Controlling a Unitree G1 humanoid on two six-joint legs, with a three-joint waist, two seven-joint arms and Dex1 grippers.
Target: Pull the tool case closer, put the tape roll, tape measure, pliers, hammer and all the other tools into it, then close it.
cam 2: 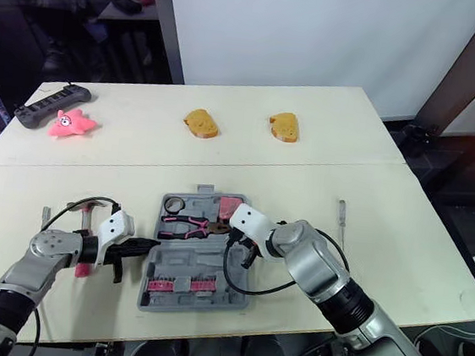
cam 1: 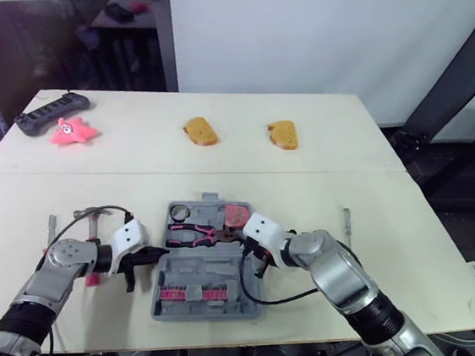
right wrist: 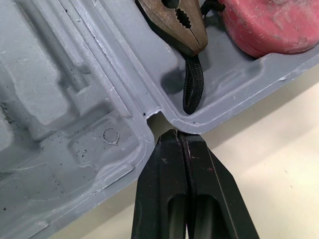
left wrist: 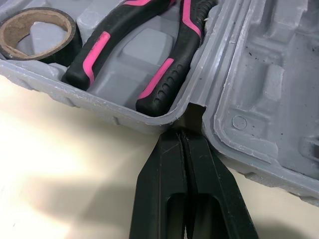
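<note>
Case: grey tool case (cam 1: 211, 270) lies open flat near the front edge of the table (cam 1: 383, 244); hinge line runs L-R, handle end points away from robot.
Room: screwdriver on table to R, bread slices beyond; hammer (cam 1: 89, 213) just L of case.
Inside (far half): tape roll (cam 1: 180, 213), pliers (cam 1: 193, 235) w/ long axis L-R, nose to R, tape measure (cam 1: 235, 215).
L jaws: left gripper (left wrist: 182, 134) pressed together, empty, tips at L hinge notch.
R jaws: right gripper (right wrist: 179, 135) likewise together, empty, at R hinge notch.
</note>
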